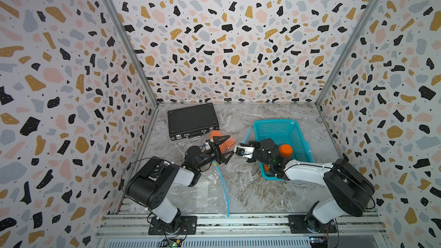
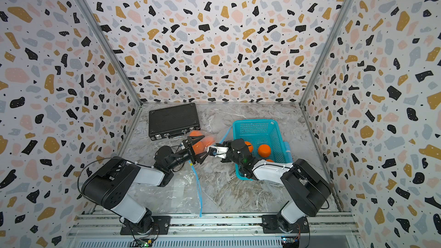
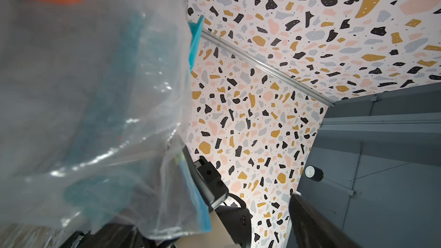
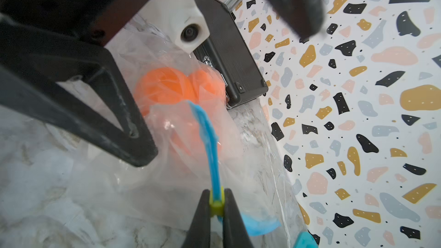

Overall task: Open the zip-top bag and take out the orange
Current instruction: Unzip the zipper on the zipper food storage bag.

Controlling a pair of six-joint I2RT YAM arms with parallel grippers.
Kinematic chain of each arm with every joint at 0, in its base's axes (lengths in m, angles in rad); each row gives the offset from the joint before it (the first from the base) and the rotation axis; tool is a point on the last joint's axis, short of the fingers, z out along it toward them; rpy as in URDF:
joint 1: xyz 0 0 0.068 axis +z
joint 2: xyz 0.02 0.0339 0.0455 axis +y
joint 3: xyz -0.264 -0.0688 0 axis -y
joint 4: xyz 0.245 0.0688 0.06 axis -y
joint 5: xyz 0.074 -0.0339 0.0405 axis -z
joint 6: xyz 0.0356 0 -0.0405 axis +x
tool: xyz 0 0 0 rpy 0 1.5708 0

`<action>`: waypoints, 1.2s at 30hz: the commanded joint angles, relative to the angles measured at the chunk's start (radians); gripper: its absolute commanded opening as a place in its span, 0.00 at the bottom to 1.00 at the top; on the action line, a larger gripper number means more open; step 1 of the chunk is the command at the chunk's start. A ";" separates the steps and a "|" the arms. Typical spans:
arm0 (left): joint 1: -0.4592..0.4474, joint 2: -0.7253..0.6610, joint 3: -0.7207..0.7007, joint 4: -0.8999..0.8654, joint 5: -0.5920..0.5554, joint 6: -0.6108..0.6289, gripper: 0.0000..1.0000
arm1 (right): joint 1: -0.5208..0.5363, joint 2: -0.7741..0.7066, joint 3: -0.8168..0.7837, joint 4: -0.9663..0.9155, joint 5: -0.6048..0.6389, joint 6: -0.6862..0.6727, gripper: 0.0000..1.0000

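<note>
Zip-top bag (image 4: 186, 127) on table (image 1: 250, 187), mouth toward teal basket (image 2: 255, 121), back against black case (image 1: 192, 120). At least two bagged oranges (image 4: 167, 87) inside. Zip strip (image 4: 210, 139) runs from them to right gripper (image 4: 216, 199), which pinches it. Left gripper (image 1: 231, 144) straddles bag, jaws wide apart. Three basket oranges (image 2: 264, 150). One empty bag (image 1: 210, 194) lies flat by left arm.

Work surface: grey-white marble-patterned tabletop (image 1: 262, 194), seen in both top views. Near its far left corner lies a black rectangular hard case with metal latches (image 1: 192, 120), closed and set slightly askew. Toward the right edge stands a teal perforated plastic basket (image 1: 276, 128). A flat clear plastic bag with a blue zip strip (image 1: 202, 194) lies at the front edge, toward the left corner. Between case and basket, just beside the case's latch side, a second clear zip-top bag (image 4: 171, 120) rests crumpled on the marble, enclosing round orange fruits (image 4: 164, 87).
</note>
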 commanded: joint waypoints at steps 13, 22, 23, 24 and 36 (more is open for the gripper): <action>-0.045 0.040 0.108 0.051 0.035 0.084 0.15 | 0.016 -0.072 -0.026 0.024 0.001 -0.019 0.00; -0.024 -0.041 0.103 0.052 0.119 0.189 0.00 | -0.005 -0.058 0.077 -0.142 0.025 -0.036 0.00; -0.013 -0.055 0.088 0.051 0.120 0.192 0.00 | -0.020 -0.055 0.090 -0.158 0.017 -0.029 0.00; -0.004 -0.074 0.076 0.052 0.119 0.201 0.00 | -0.039 -0.049 0.102 -0.164 -0.001 -0.011 0.00; 0.028 -0.186 0.021 0.053 0.158 0.252 0.00 | -0.126 -0.025 0.216 -0.257 -0.078 0.006 0.00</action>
